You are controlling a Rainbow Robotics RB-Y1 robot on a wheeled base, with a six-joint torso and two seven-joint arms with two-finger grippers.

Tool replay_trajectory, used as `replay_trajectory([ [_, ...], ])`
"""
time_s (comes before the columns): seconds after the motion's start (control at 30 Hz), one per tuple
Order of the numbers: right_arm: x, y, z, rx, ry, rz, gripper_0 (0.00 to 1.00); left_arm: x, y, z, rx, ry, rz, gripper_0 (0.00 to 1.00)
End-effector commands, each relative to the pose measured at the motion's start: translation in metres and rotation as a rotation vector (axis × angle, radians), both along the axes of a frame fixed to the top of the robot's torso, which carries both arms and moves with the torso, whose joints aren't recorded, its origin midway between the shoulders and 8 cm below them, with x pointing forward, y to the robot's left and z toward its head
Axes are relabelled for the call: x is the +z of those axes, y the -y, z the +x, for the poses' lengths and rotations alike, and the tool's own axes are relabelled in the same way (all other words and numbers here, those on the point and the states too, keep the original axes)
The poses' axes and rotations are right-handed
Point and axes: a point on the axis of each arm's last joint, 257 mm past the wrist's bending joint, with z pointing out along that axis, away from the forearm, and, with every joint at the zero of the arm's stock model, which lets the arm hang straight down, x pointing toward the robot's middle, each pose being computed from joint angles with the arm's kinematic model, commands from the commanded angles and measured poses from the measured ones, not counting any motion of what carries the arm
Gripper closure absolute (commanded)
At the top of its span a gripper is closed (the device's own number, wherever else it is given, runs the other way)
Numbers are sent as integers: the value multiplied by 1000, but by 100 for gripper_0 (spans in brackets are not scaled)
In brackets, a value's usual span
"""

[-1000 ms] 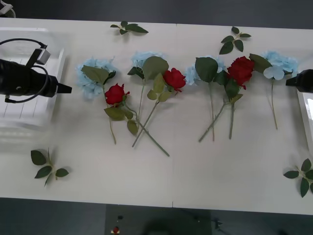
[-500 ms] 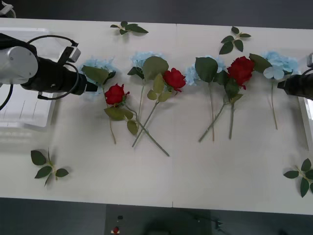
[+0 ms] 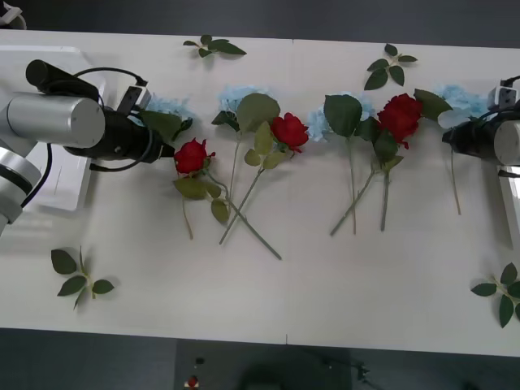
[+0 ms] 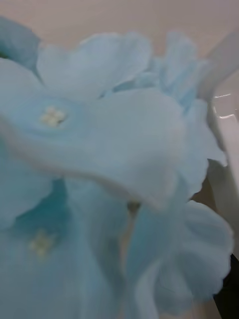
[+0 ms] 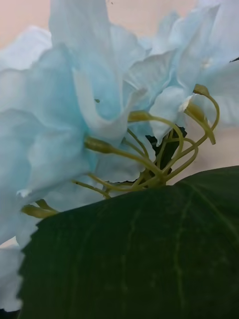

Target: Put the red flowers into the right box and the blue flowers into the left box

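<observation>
Three red flowers (image 3: 192, 156) (image 3: 289, 130) (image 3: 400, 115) lie in a row across the table among several blue flowers. My left gripper (image 3: 166, 150) has its tip at the leftmost blue flower (image 3: 166, 106), just left of a red bloom. In the left wrist view, pale blue petals (image 5: 74, 124) and a dark green leaf (image 5: 134, 249) are very close. My right gripper (image 3: 447, 136) is at the rightmost blue flower (image 3: 463, 96), whose petals (image 4: 114, 149) sit right at the right wrist camera. The left box (image 3: 61, 183) lies partly under my left arm. The right box (image 3: 510, 195) is at the right edge.
Loose leaf sprigs lie at the back (image 3: 213, 45) (image 3: 388, 67), at the front left (image 3: 80, 276) and at the front right (image 3: 502, 292). Two more blue flowers (image 3: 236, 96) (image 3: 317, 123) lie mid-table with crossing stems. The right box's rim (image 4: 224, 124) is beside the petals.
My left arm swung right, from over the left box to the leftmost blue flower. My right arm moved left from the table's edge onto the rightmost blue flower.
</observation>
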Motion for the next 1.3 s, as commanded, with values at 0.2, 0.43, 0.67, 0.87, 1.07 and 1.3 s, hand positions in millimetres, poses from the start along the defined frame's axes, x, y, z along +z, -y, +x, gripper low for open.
replay_trajectory([
  [0.2, 18, -11, 13, -20, 46, 54, 0, 2, 12, 4, 26, 19, 12, 0],
  [0.43, 12, -23, 16, -18, 59, 80, 0, -5, 23, 5, 35, 24, 45, 0],
  [0.67, -2, -23, 15, -42, 66, 103, 0, -9, 31, 6, 48, 29, 92, 0],
  [0.87, -9, -33, 14, -53, 61, 146, 0, -15, 33, 5, 59, 23, 121, 27],
  [1.07, -12, -36, 13, -69, 60, 178, 100, -18, 33, 2, 66, 12, 121, 40],
  [1.3, -12, -37, 13, -74, 64, 194, 100, -25, 31, -1, 70, 2, 122, 40],
])
